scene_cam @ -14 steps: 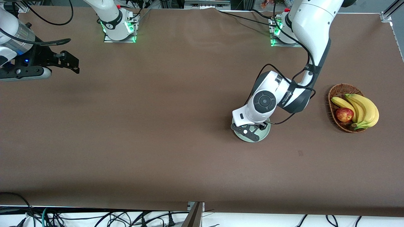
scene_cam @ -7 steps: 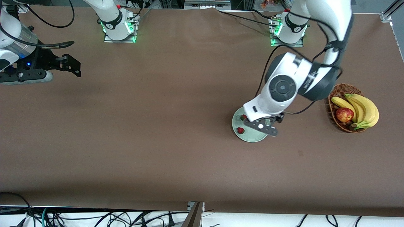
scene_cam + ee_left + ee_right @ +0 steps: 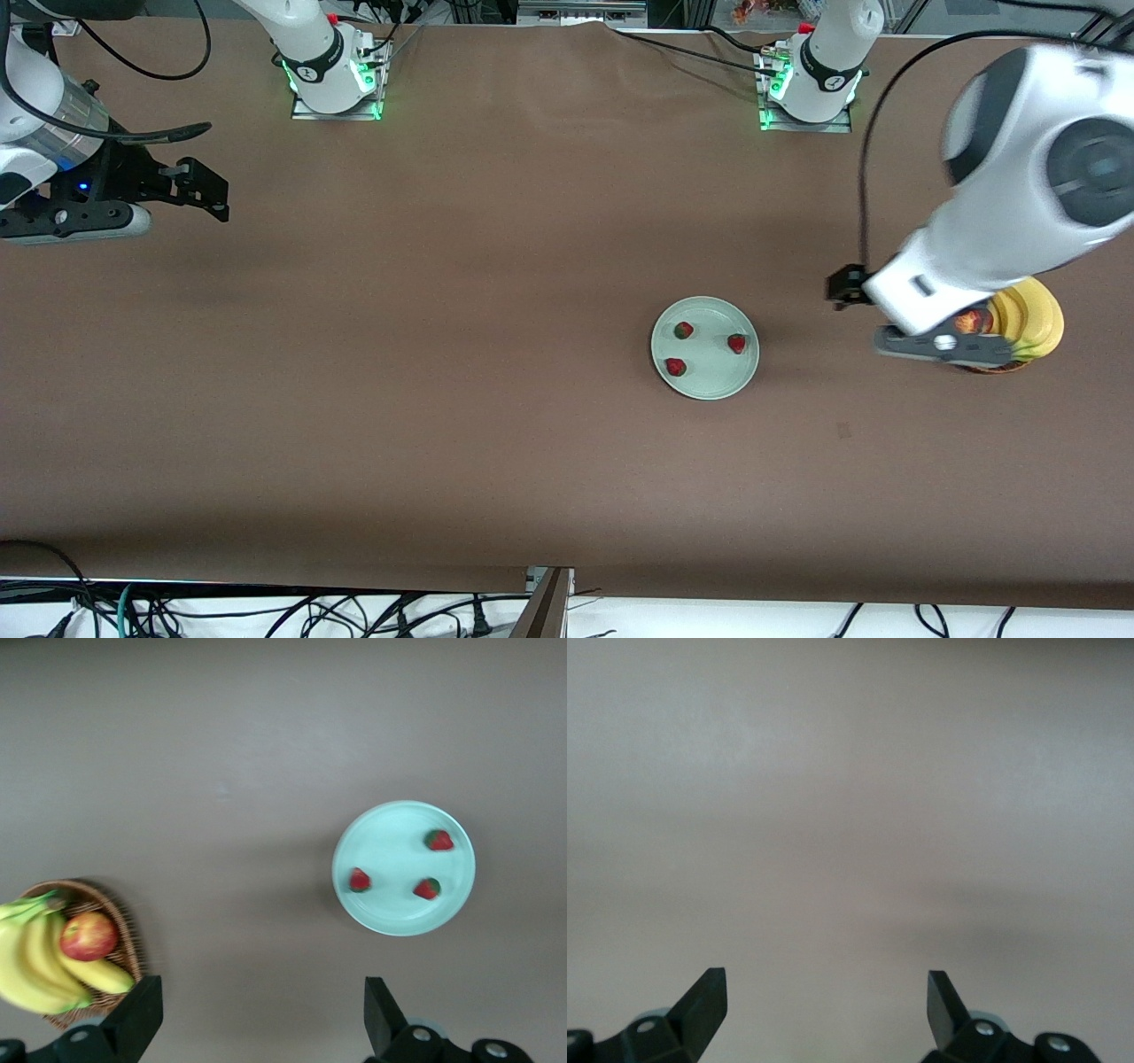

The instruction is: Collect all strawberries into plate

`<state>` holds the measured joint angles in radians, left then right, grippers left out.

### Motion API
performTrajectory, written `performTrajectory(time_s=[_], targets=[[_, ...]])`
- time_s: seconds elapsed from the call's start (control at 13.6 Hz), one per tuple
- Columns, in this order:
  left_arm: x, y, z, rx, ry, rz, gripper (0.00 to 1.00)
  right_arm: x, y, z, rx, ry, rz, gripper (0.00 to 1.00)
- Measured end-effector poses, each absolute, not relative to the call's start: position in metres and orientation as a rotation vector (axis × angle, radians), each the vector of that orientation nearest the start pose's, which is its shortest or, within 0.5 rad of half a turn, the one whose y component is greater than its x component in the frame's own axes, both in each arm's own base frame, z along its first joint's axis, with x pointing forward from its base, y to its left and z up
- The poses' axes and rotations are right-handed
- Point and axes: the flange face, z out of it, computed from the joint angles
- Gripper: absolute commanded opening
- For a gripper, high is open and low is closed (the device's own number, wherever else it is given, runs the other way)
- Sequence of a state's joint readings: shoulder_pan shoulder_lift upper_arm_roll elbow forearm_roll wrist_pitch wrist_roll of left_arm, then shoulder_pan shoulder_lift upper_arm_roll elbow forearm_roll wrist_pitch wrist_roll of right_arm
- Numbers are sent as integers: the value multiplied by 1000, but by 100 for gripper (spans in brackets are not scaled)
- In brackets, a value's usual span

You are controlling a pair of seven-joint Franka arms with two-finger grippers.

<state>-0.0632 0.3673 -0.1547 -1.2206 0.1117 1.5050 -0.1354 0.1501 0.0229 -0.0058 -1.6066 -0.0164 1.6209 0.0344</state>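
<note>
The pale mint-green plate point(image 3: 716, 374) sits on the brown table, toward the left arm's end. Three strawberries lie in it: one point(image 3: 683, 330), a second point(image 3: 736, 343) and a third point(image 3: 676, 366). The left wrist view shows the plate point(image 3: 394, 842) with the strawberries point(image 3: 438, 840) from above. My left gripper point(image 3: 941, 347) is open and empty, raised over the table at the edge of the wicker basket, apart from the plate; it also shows in the left wrist view point(image 3: 261, 1028). My right gripper point(image 3: 205, 188) waits open and empty at the right arm's end, over bare table point(image 3: 824, 1005).
A brown wicker basket point(image 3: 104, 901) holds bananas point(image 3: 1032, 317) and a red apple point(image 3: 89, 935) at the left arm's end of the table; the left hand covers most of it in the front view. Cables hang along the table's near edge.
My left arm rose off the plate and swung toward the basket. The third strawberry now shows on the plate. The right arm barely moved.
</note>
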Motion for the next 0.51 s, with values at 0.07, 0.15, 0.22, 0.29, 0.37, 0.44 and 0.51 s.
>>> performTrajectory(time_s=[0.07, 0.15, 0.22, 0.29, 0.37, 0.44, 0.51], targets=[[644, -91, 574, -3075, 65, 81, 100, 562, 82, 601, -3152, -180, -24, 100], [642, -77, 583, -3079, 29, 61, 100, 564, 85, 602, -3149, -189, -55, 100], [639, -66, 591, -3087, -1, 47, 100, 565, 88, 602, -3147, -196, -72, 100], [634, -56, 594, -3096, -26, 37, 100, 565, 90, 602, -3146, -200, -76, 100], [627, -48, 593, -3105, -49, 0, 100, 565, 90, 602, -3146, -200, -75, 100], [616, -41, 590, -3113, -70, -52, 100, 566, 90, 602, -3147, -200, -74, 100], [601, -36, 586, -3112, -88, -75, 100, 566, 90, 601, -3147, -200, -72, 100]])
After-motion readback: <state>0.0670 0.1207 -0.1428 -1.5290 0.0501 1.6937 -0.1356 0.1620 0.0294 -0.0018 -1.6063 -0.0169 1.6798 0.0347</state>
